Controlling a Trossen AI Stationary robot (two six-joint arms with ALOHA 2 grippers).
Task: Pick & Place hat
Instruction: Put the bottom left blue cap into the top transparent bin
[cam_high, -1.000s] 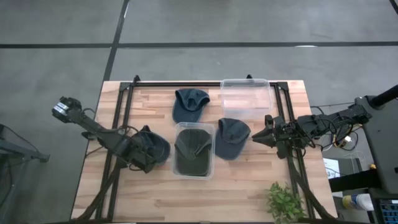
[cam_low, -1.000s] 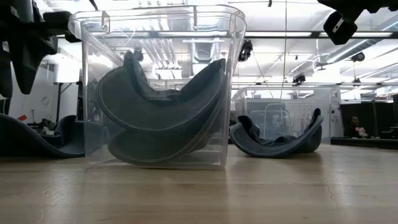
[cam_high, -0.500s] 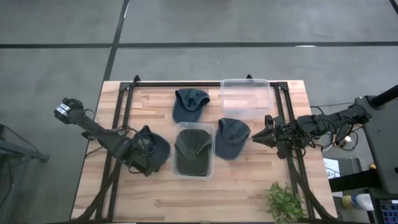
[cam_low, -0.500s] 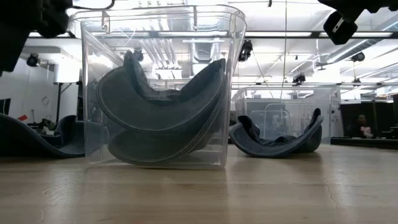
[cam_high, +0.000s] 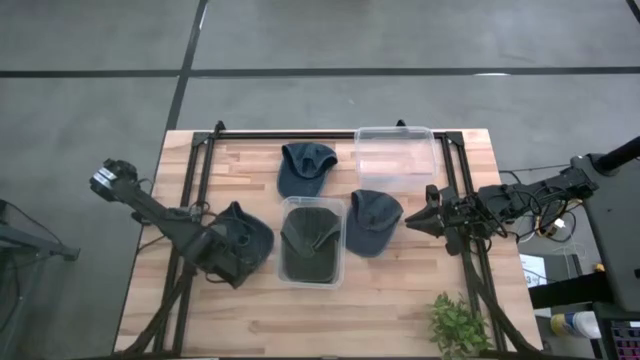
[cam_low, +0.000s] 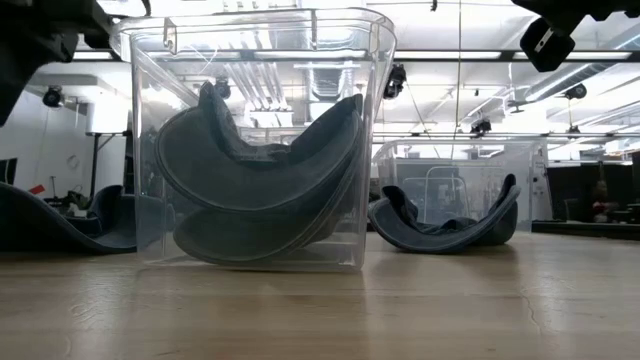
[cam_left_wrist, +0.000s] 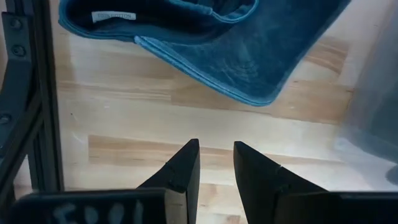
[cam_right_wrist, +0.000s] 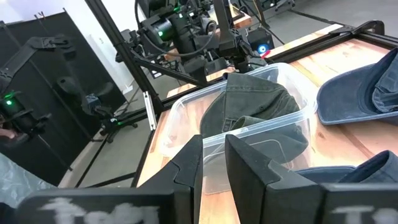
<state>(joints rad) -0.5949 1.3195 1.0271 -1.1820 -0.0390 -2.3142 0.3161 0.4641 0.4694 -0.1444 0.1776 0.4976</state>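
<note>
A dark green cap lies in a clear bin at mid-table. Three blue caps rest on the wood: one to the bin's left, one to its right and one toward the far edge. My left gripper hovers just on the near side of the left cap, over bare wood. It is open by a narrow gap and touches nothing. My right gripper waits, slightly open, to the right of the right cap.
An empty clear bin stands at the far right. A small green plant sits at the near right corner. Black frame rails run along both sides of the table. Bare wood lies along the near edge.
My left gripper has drawn back a little from the left blue cap toward the table's near edge. The caps and bins have stayed put.
</note>
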